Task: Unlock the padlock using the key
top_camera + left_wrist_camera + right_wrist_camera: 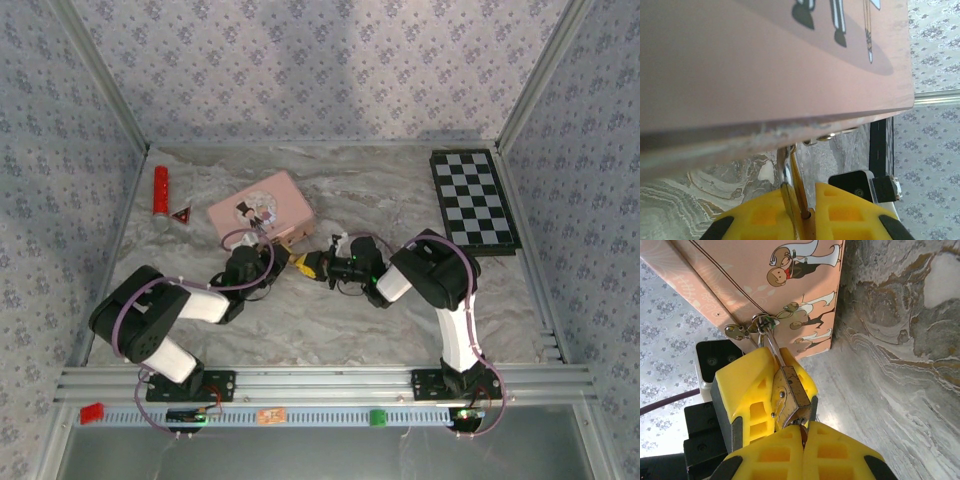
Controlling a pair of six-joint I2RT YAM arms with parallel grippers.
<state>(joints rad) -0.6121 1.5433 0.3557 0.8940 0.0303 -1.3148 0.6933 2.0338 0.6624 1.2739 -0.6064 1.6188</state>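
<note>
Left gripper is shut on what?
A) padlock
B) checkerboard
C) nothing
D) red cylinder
A: the left gripper clamps the padlock between its yellow fingers, and the shackle hangs from the clasp of the pink tin.

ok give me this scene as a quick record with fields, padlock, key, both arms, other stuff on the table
padlock: brass, shackle through the clasp of the pink tin
left gripper: fingers shut on the padlock body
right gripper: fingers shut on the key, at the padlock's lower end
key: mostly hidden between the fingers
lock state: shackle not visibly sprung
other items: red cylinder, red triangle, chessboard
</note>
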